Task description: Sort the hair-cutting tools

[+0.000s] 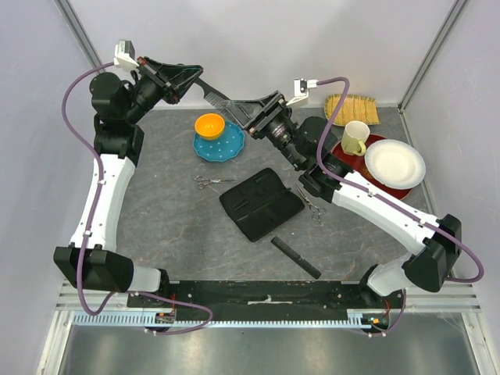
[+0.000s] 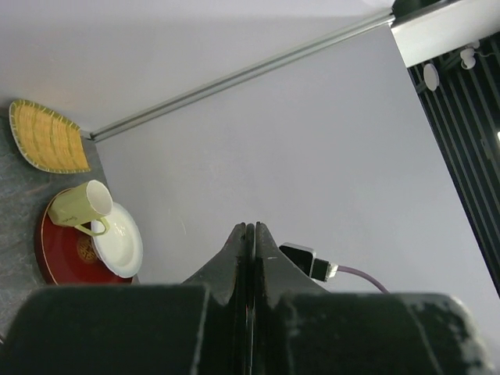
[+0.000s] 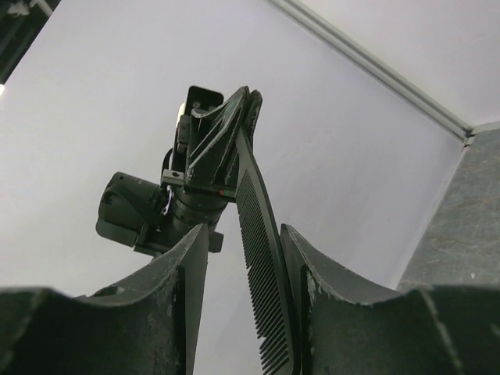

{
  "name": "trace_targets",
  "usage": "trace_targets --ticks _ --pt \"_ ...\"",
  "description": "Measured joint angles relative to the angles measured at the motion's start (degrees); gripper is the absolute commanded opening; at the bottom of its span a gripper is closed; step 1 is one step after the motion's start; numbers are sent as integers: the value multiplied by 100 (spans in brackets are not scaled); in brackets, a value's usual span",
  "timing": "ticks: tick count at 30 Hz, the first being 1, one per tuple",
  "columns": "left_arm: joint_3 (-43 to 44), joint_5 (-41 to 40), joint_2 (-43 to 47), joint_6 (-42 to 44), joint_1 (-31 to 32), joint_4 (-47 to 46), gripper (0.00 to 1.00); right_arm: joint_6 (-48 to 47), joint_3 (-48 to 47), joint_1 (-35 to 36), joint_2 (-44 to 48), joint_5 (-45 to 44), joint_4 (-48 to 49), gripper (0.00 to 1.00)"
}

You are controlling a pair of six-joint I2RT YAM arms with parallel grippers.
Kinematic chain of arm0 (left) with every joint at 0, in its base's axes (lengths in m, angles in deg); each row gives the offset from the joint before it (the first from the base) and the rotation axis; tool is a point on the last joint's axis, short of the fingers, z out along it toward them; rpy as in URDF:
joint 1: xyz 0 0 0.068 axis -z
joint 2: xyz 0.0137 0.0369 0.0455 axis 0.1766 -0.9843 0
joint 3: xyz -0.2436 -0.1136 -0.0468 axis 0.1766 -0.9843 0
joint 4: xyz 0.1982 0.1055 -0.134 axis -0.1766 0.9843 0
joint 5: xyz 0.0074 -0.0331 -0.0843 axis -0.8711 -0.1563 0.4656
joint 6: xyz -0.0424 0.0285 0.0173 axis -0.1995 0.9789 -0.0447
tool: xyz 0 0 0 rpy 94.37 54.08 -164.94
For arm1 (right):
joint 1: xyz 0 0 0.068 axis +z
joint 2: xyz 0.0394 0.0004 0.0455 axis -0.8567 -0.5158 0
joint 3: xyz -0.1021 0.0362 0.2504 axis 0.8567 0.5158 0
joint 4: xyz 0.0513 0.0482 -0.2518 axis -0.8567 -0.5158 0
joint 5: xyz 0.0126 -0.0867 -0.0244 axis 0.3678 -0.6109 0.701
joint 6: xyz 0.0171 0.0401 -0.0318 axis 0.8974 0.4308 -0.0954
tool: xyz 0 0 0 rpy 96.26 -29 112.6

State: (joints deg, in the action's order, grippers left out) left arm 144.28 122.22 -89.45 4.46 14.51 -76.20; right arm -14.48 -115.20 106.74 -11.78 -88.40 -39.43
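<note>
My left gripper (image 1: 190,78) is raised above the back of the table and shut on one end of a black comb (image 1: 223,95). In the left wrist view its fingers (image 2: 251,234) are pressed together on the comb's thin edge. The comb (image 3: 264,258) reaches between the open fingers of my right gripper (image 3: 244,230), close to the right finger; this gripper also shows in the top view (image 1: 251,109). A second black comb (image 1: 295,257) lies near the front. One pair of silver scissors (image 1: 211,182) lies left of the black case (image 1: 261,203), another pair (image 1: 310,201) lies right of it.
A teal plate (image 1: 228,147) with an orange bowl (image 1: 208,124) sits at the back. A red plate (image 1: 391,190) holds a white plate (image 1: 394,162) and a yellow-green cup (image 1: 355,137). A bamboo mat (image 1: 351,109) lies at the back right.
</note>
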Motion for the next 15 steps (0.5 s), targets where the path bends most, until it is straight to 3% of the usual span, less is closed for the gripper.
trace_targets --ticks 2,3,5,7,9,10,11,13,15 --pt "-4 61 -11 -15 0 -155 2 74 -59 -9 -37 157 2 43" --pt "-11 94 -13 -28 2 -229 2 105 -61 -22 -42 214 9 33" --pt "-15 118 -13 -42 4 -352 2 184 -61 -42 -42 321 7 23" --pt "-22 140 -13 -70 4 -446 6 245 -61 -72 -44 369 4 5" --pt "-48 146 -13 -83 4 -535 26 313 -61 -94 -44 413 7 0" --pt "-66 153 -13 -96 4 -575 48 343 -61 -116 -44 424 4 0" --pt "-98 157 -13 -94 4 -612 58 363 -61 -129 -44 433 4 0" --pt "-229 245 2 -116 2 -693 74 374 -61 -157 -42 446 -4 0" --pt "-372 332 13 -85 4 -719 82 365 -57 -210 -35 450 -59 0"
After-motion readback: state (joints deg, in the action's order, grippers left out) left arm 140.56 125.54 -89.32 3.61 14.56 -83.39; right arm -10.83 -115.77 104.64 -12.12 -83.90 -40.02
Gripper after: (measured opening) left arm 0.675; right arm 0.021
